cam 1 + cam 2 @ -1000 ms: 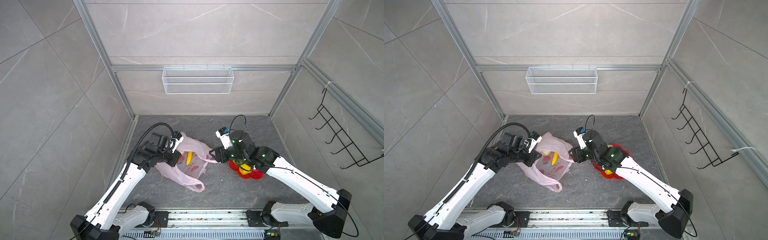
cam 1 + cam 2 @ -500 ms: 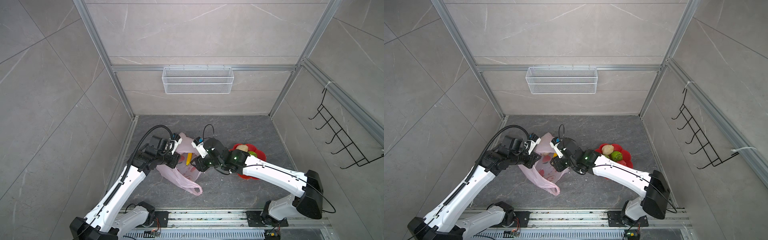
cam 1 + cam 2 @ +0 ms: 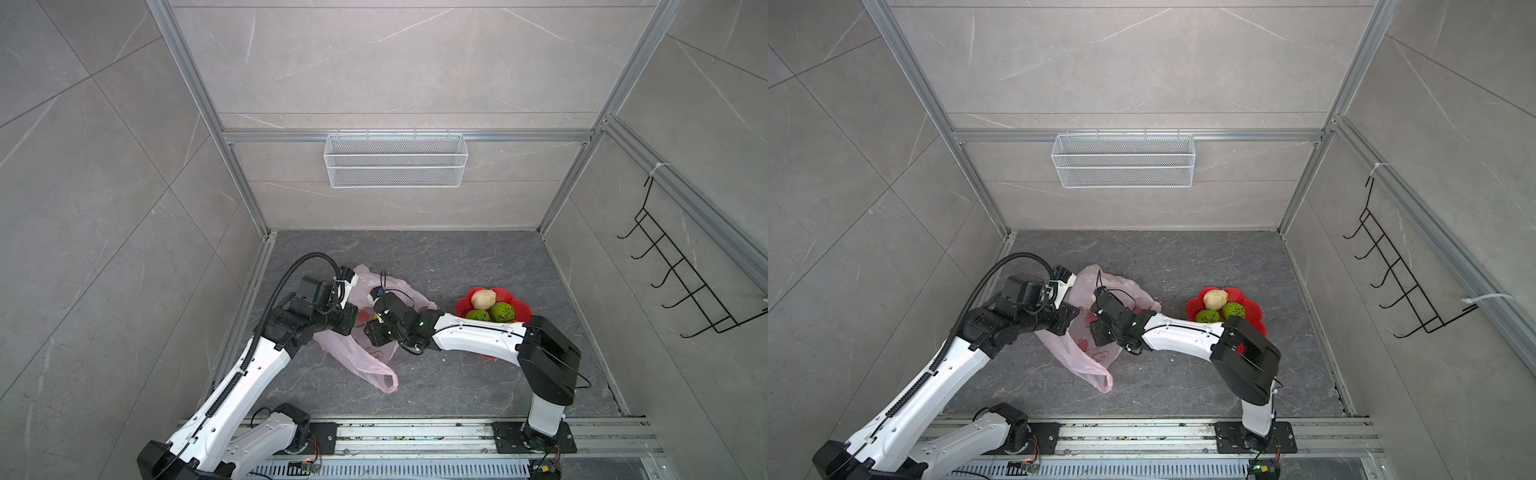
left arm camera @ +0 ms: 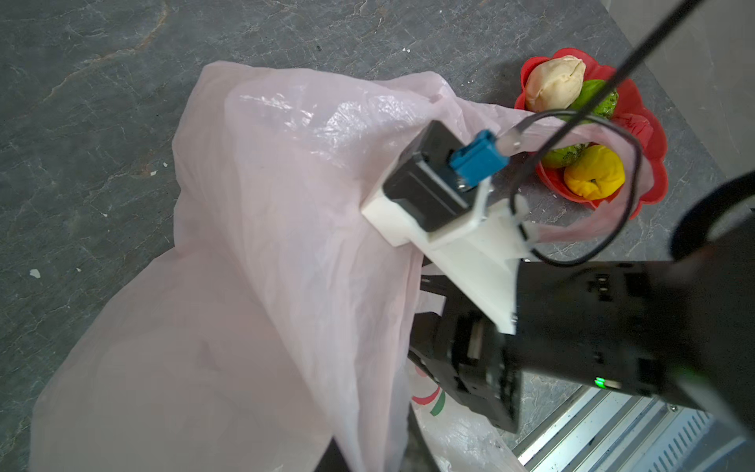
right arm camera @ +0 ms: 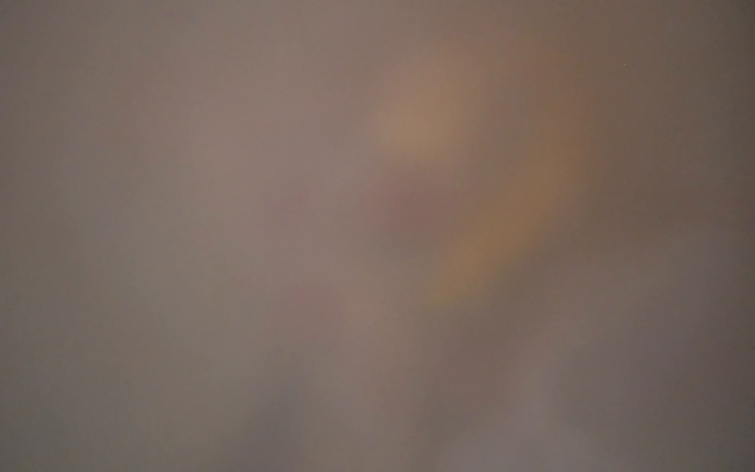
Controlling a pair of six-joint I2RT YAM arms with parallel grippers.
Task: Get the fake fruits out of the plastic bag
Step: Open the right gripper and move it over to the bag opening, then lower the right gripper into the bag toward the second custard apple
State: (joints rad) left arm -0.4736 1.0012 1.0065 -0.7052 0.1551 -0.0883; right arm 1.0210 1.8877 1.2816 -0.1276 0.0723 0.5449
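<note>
The right gripper (image 3: 371,332) has left the red plate (image 3: 521,308) and crossed to the plastic bag (image 3: 359,359). Its jaws are buried in the bag's mouth, about half open. The left gripper (image 3: 352,323) is clamped on the bag's rim, holding it up. On the plate lie a cream lump (image 3: 483,299), two green balls (image 3: 501,312) and a yellow lump (image 4: 594,176). Bare floor (image 3: 436,262) spreads behind the bag, and the left wall is near. The bag's print (image 4: 429,398) is too crumpled to read. The right wrist view is blur.
</note>
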